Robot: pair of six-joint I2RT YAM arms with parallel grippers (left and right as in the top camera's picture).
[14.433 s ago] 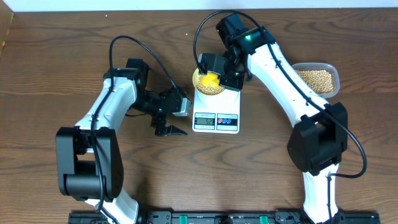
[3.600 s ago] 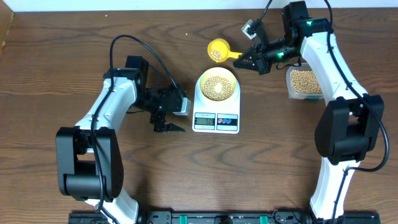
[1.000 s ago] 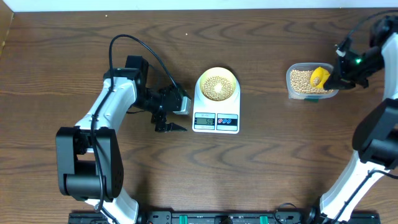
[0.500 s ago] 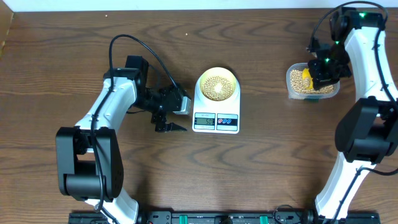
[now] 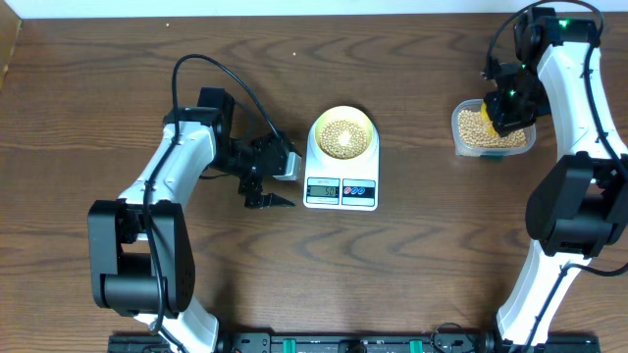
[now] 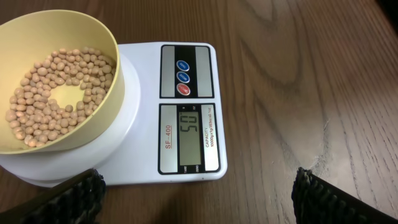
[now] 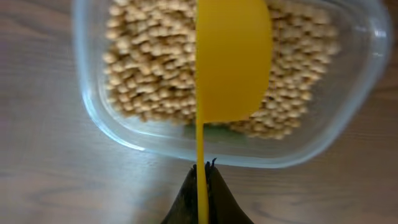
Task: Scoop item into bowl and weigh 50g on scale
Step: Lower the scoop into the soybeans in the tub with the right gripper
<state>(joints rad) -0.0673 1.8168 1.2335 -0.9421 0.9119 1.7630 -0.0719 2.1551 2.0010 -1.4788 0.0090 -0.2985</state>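
Note:
The pale-yellow bowl [image 5: 342,133] stands on the white scale [image 5: 341,186] and holds a layer of tan beans [image 6: 56,93]. The scale's display [image 6: 188,137] reads 50. My left gripper [image 5: 287,178] is open just left of the scale, with nothing between its fingers [image 6: 87,193]. My right gripper [image 7: 202,168] is shut on the thin handle of the yellow scoop [image 7: 233,56]. The scoop, turned on its side, hangs over the clear tub [image 5: 461,132] of beans [image 7: 149,68] at the back right. I cannot tell whether it touches them.
The left arm's black cable [image 5: 211,74] loops over the table behind the left arm. The right arm [image 5: 579,88] reaches along the table's right edge. Bare brown wood surrounds the scale and the tub.
Over the last second the right arm swung in from the far right and turned the scoop over the tub. The left arm, bowl and scale have not moved.

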